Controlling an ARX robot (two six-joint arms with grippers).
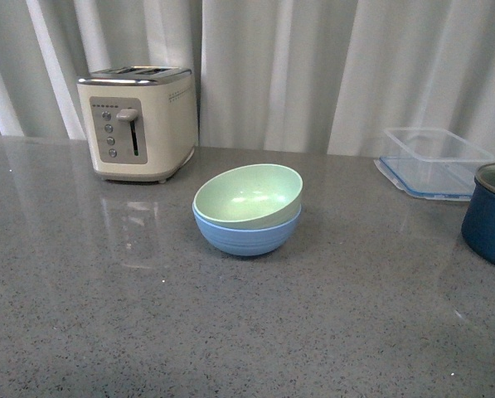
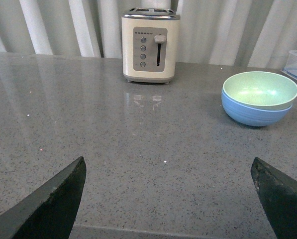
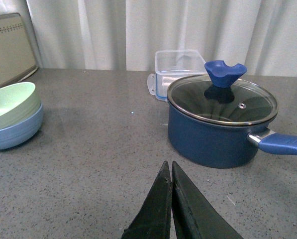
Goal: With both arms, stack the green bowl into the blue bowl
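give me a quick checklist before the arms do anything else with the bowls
1. green bowl nested in blue bowl: ok, though it sits slightly tilted.
2. Stack clear of toaster and navy pot: ok.
3. left gripper open and empty: ok.
4. right gripper shut and empty: ok.
5. Both grippers away from the stack: ok.
6. Green bowl fully seated at its base: cannot tell.

backdrop: pale pleated curtain [image 1: 313, 66] | surface: grey speckled countertop [image 1: 148, 315] (glossy, faint reflections)
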